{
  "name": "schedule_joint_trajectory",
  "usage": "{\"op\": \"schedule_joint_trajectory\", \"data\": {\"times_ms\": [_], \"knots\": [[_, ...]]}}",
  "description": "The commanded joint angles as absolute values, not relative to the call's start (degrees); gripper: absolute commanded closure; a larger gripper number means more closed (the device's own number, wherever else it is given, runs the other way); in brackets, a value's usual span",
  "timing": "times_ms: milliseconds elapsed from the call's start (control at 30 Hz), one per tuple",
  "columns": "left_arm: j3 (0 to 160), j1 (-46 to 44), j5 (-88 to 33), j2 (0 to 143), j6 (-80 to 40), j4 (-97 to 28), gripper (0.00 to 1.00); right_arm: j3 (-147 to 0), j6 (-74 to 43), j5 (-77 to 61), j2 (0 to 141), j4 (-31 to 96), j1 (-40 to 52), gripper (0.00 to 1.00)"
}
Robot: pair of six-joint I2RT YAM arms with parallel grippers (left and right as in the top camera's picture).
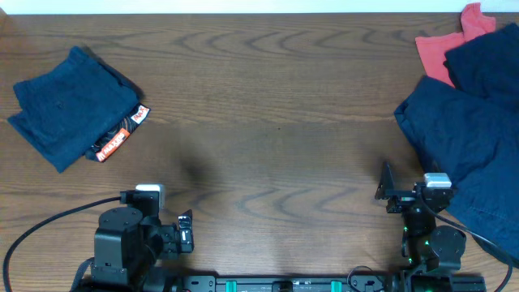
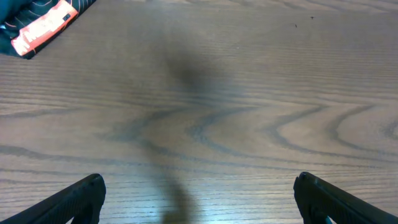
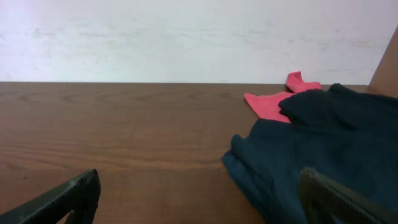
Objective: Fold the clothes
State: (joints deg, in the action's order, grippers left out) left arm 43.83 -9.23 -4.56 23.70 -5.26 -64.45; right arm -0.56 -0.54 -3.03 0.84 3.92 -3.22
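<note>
A folded navy garment (image 1: 69, 107) with a red-and-white waistband label (image 1: 120, 136) lies at the table's far left; the label (image 2: 46, 26) shows in the left wrist view's top corner. A pile of unfolded navy clothes (image 1: 470, 138) and a red garment (image 1: 446, 42) lies at the right; both show in the right wrist view, navy (image 3: 323, 143) and red (image 3: 277, 99). My left gripper (image 1: 185, 229) is open and empty near the front edge, over bare wood (image 2: 198, 199). My right gripper (image 1: 388, 193) is open and empty beside the navy pile's left edge (image 3: 198, 199).
The wooden table (image 1: 268, 122) spans the view, with a white wall (image 3: 186, 37) beyond its far edge. Cables run from both wrists at the front edge.
</note>
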Motion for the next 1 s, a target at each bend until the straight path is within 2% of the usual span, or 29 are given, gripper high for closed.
{"op": "schedule_joint_trajectory", "data": {"times_ms": [0, 500, 733, 967], "knots": [[42.76, -9.32, -4.54, 22.20, -4.73, -64.01, 0.02, -0.30, 0.47, -3.27, 0.62, 3.99, -3.70, 0.01], [34.96, -7.27, -6.02, 9.26, -5.13, -58.98, 0.02, -0.30, 0.47, -3.27, 0.62, 3.99, -3.68, 0.01], [20.88, -3.09, -5.56, 0.05, 6.76, -34.39, 0.02, -0.30, 0.47, -3.27, 0.62, 3.99, -3.68, 0.01], [4.23, -0.49, -5.63, 0.10, 7.20, -2.92, 0.02, -0.30, 0.47, -3.25, 0.62, 3.99, -3.70, 0.01]]}}
